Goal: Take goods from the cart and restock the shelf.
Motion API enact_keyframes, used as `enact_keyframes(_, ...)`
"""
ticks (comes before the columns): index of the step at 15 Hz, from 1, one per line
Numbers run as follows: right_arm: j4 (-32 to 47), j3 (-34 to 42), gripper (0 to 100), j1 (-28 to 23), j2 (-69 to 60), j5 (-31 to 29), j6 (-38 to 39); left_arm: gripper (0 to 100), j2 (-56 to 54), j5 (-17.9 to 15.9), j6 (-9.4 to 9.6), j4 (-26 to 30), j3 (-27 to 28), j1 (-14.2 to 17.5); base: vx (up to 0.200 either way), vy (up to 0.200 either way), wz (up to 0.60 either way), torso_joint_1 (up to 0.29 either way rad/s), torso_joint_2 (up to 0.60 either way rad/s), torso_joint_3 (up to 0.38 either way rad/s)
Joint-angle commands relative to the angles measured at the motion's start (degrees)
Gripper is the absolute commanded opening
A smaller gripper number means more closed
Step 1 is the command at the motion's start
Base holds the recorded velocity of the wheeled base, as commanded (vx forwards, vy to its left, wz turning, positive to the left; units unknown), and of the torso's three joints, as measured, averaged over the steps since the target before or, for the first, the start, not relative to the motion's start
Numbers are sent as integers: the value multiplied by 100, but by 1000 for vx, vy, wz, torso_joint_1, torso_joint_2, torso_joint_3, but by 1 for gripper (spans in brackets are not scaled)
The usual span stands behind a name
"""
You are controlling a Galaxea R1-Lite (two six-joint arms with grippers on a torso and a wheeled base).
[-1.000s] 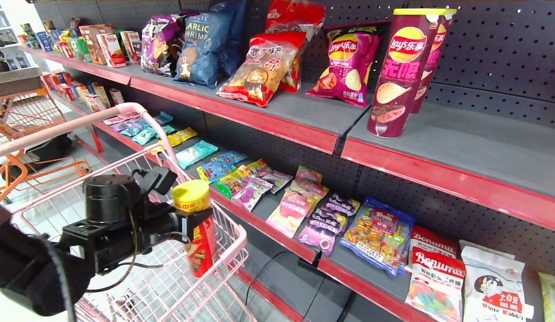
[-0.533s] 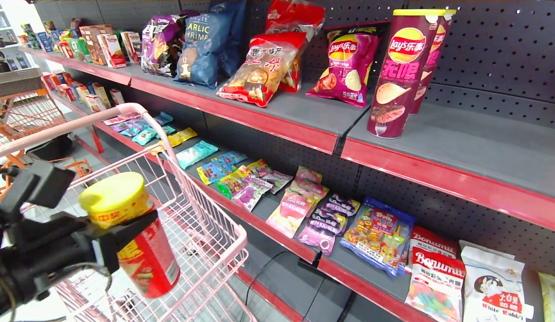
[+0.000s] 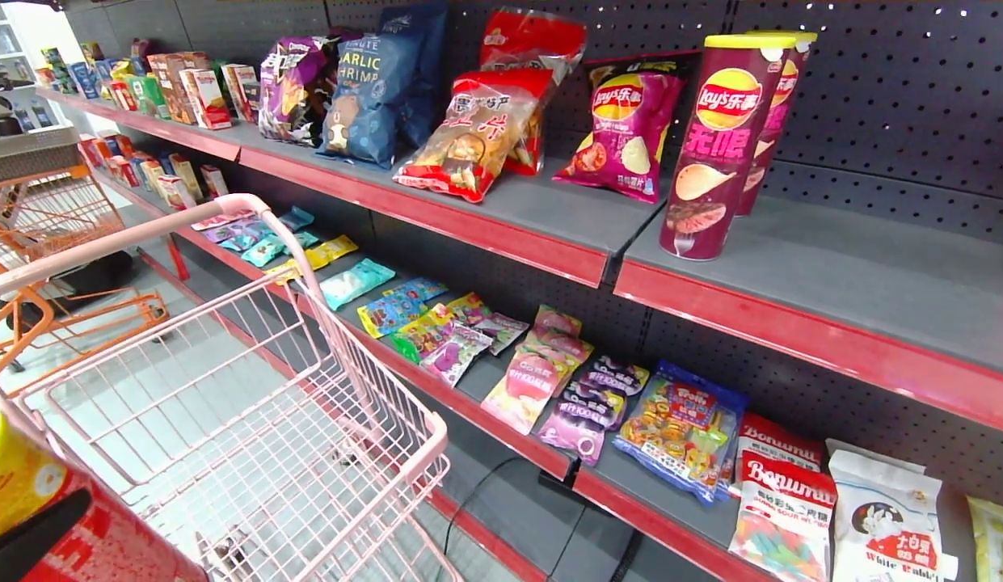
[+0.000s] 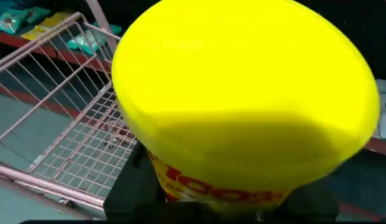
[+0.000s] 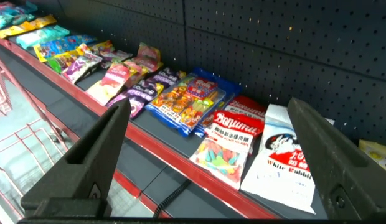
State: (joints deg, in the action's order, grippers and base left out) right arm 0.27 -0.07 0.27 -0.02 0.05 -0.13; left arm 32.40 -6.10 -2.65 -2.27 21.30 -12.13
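Head view: the pink cart (image 3: pixel 424 440) stands alongside the shelf (image 3: pixel 501 234). A red can (image 3: pixel 105 541) with a yellow lid is in front of the cart's near left corner, with a black finger (image 3: pixel 28 537) lying across it. Above the cart's far right side, 2 purple chip tubes (image 3: pixel 715 153) stand upright on the upper shelf board.

Left wrist view: the left gripper (image 4: pixel 224 202) is clenched around the can just under its yellow lid, holding it upright. The cart's wire basket lies below and beside it.

Right wrist view: the right gripper (image 5: pixel 211 162) is released, its fingers spread wide with nothing between them. Past the cart's corner, candy bags (image 5: pixel 187 99) lie on the lower shelf board.
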Motion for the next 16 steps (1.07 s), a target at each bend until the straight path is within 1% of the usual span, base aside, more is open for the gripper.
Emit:
enact_keyframes(1,0,-1,100,0,2,4,-4,0,-665,12,1,156,164,26,0,0,0,144,-437,-286)
enact_keyframes(3,0,-1,100,0,2,4,-4,0,-779,12,10,297,287,26,0,0,0,173,-496,-320)
enact_keyframes(7,0,-1,100,0,2,4,5,0,-867,29,203,323,428,35,0,0,0,200,-543,-342)
enact_keyframes(10,0,-1,100,0,2,4,13,0,-867,47,221,323,516,35,0,0,0,233,-585,-352)
enact_keyframes(12,0,-1,100,0,2,4,13,0,-858,56,265,323,533,35,0,0,0,242,-584,-339)
enact_keyframes(16,0,-1,100,0,2,4,13,0,-867,47,265,332,560,35,0,0,0,185,-422,-252)
